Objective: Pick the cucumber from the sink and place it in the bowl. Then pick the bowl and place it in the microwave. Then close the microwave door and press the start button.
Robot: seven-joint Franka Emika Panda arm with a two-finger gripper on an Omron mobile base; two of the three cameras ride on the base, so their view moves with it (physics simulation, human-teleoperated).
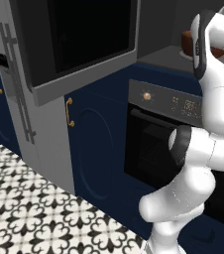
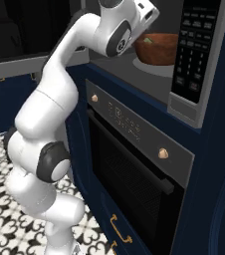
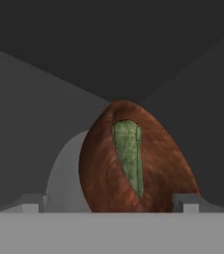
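Now we see the bowl [image 2: 157,48] resting inside the microwave [image 2: 196,60], at the upper right of the right base view, on the grey floor of the cavity just left of the black keypad panel [image 2: 190,50]. In the left base view the same bowl [image 1: 186,41] peeks out at the upper right, mostly hidden behind our white arm [image 1: 210,134]. From the hand view the bowl [image 3: 158,173] sits at the centre and lower middle of the frame, tilted by the camera's roll, with the cucumber [image 3: 129,155] lying inside it as a pale green strip against the darker brown. Our tool [image 3: 111,203] shows its two grey fingertips [image 3: 184,202] at the bottom of the hand view, one at the lower left and one at the lower right, spread wide apart with the bowl's near edge between them; they are released, and we cannot tell whether either tip touches the bowl. The microwave door [image 1: 79,39] stands swung open at the upper left of the left base view, its black glass framed in grey metal. Below the microwave sits the black oven [image 2: 134,169] with its bar handle and knobs, set in dark blue cabinets [image 1: 91,144], above a patterned black-and-white floor [image 1: 29,213].
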